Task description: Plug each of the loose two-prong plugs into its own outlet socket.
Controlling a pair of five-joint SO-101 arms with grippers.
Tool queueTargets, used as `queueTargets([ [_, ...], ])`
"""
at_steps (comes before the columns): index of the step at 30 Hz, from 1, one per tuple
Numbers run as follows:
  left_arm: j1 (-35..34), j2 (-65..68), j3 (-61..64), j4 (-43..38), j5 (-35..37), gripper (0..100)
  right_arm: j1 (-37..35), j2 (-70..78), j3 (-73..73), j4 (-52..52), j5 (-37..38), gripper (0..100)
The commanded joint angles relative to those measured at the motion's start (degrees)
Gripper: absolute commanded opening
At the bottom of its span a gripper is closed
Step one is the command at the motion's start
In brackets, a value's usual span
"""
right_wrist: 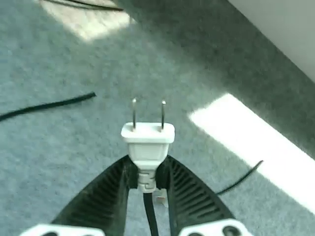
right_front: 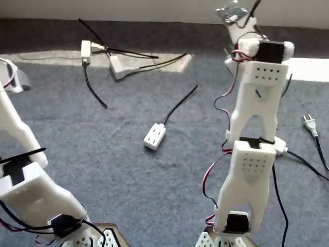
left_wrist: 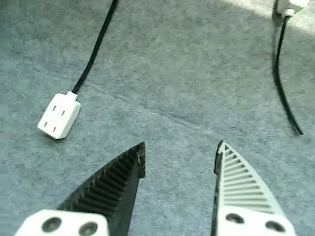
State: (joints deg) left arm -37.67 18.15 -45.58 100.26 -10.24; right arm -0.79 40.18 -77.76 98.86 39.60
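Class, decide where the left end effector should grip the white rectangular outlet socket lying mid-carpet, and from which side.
From above, pinch the white rectangular outlet socket across its two long flat sides, near the black cord end. It lies flat with slots facing up, so this probably leaves them free for the white two-prong plug held by the right end effector.

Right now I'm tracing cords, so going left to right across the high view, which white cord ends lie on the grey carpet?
Small white rectangular connector → white wedge-shaped connector → white outlet socket block on a black cord → white two-prong plug lying loose.
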Motion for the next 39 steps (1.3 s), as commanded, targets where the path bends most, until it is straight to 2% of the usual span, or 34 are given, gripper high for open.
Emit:
queueTargets([
  [1,-8.04,-0.13,-1.45,0.0,-3.87,23,-8.92,-0.92,-2.95,2.24,-5.71,1.9],
  [7,-16.4,-0.04,0.66,-4.75,-5.63,23,-23.69,-0.92,-2.95,2.24,-10.55,1.9],
  [17,-20.62,-0.13,9.71,-12.92,-5.63,23,-48.75,-0.13,-2.24,2.15,-17.93,1.9],
  [22,-21.93,-0.13,10.51,-13.71,-5.63,23,-57.98,3.03,0.22,1.71,-19.25,2.0],
  [25,-22.55,-0.13,10.51,-13.71,-5.63,23,-60.26,8.57,0.48,-0.84,-19.43,3.3],
  [28,-22.55,-0.13,10.51,-13.27,-5.63,23,-60.18,13.67,-0.31,-2.33,-19.6,9.5],
  [32,-22.37,-0.13,10.51,-13.1,-5.36,23,-58.86,15.96,-3.91,-4.79,-26.55,17.4],
  [35,-20.7,-0.66,10.33,-7.3,-5.27,23,-57.63,15.43,-11.12,-5.58,-30.68,20.2],
  [39,-16.92,-0.75,10.59,1.05,-5.1,23,-55.25,13.93,-22.2,-5.23,-30.86,20.7],
])
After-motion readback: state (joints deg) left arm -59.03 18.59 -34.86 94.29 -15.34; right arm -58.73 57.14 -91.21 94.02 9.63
